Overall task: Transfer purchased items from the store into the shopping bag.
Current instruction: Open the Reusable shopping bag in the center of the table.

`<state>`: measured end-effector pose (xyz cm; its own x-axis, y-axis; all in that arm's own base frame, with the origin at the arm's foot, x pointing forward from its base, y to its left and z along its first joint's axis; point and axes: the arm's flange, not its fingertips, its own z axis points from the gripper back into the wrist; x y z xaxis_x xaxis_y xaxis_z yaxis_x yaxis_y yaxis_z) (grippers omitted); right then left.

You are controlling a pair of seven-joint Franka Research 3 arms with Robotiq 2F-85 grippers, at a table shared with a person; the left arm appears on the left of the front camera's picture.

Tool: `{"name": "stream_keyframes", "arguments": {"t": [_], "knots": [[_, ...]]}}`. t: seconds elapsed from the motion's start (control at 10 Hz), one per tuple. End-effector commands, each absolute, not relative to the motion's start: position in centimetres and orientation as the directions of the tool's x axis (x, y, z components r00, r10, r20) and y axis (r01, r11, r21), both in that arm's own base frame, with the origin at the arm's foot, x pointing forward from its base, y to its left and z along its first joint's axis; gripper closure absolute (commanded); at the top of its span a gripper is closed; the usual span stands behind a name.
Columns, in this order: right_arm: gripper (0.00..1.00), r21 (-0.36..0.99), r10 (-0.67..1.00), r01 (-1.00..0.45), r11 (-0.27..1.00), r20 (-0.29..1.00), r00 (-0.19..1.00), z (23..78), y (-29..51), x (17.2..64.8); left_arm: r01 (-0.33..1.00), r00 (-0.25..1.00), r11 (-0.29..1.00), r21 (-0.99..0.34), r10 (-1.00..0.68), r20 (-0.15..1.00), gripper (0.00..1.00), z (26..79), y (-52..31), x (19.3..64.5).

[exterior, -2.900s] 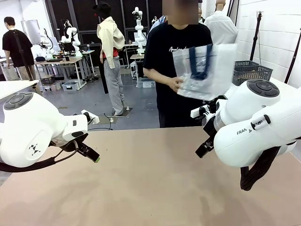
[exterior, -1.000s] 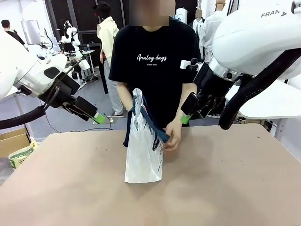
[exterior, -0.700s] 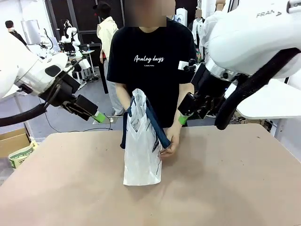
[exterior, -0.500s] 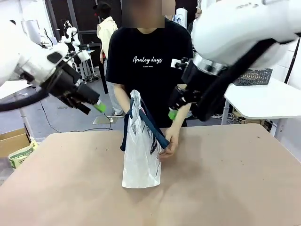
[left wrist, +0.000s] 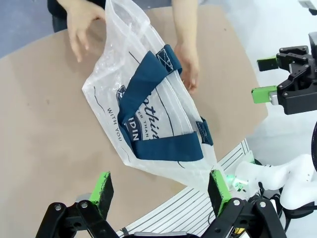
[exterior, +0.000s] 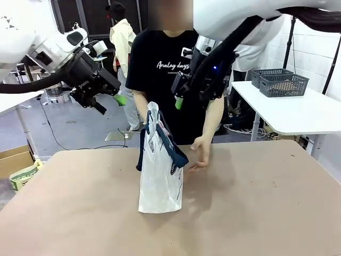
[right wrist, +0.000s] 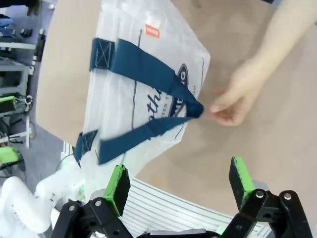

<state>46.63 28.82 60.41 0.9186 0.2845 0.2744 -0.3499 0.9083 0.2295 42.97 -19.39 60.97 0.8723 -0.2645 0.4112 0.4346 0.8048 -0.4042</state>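
Lab-like workshop (bare, utilitarian), white side table (exterior: 298,114), grey perforated baskets (exterior: 287,85), cardboard box (exterior: 11,157), painted brick wall (exterior: 319,53)

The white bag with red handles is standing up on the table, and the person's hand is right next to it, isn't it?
Not quite: the handles are navy blue, not red. The front view shows the white shopping bag with navy blue handles standing up on the table, with the person's hand right next to it.

Glossy translucent plastic shopping bag (exterior: 159,181) with navy woven-cloth handles; matt brown table (exterior: 256,213).
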Motion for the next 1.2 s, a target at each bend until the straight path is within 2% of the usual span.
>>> {"name": "stream_keyframes", "arguments": {"t": [0.0, 0.1, 0.3, 0.5, 0.7, 1.1], "knots": [[0.00, 0.233, 0.276, -0.343, 0.910, 0.278, 0.920, 60.0, 28.3, 45.5, 0.482, 0.852, 0.774, -0.410, -0.305, 0.426, 0.00, 61.0, -19.5, 43.4], [0.00, 0.233, 0.276, -0.343, 0.910, 0.278, 0.920, 60.0, 28.3, 45.5, 0.435, 0.872, 0.805, -0.404, -0.265, 0.411, 0.00, 61.0, -19.4, 43.0], [0.00, 0.231, 0.285, -0.351, 0.908, 0.274, 0.919, 60.5, 28.9, 46.8, 0.444, 0.869, 0.801, -0.401, -0.277, 0.409, 0.00, 60.7, -19.8, 43.5], [0.00, 0.305, 0.203, -0.259, 0.917, 0.201, 0.958, 59.1, 31.3, 49.8, 0.258, 0.939, 0.849, -0.461, -0.109, 0.326, 0.00, 60.8, -22.8, 46.1], [0.00, 0.334, 0.172, -0.204, 0.920, 0.123, 0.977, 58.7, 32.8, 51.5, 0.202, 0.961, 0.848, -0.490, -0.075, 0.265, 0.00, 60.5, -24.0, 47.5], [0.00, 0.334, 0.138, -0.165, 0.928, 0.101, 0.985, 58.0, 35.1, 54.3, 0.150, 0.976, 0.851, -0.504, -0.045, 0.214, 0.00, 59.2, -25.1, 49.2]]}}
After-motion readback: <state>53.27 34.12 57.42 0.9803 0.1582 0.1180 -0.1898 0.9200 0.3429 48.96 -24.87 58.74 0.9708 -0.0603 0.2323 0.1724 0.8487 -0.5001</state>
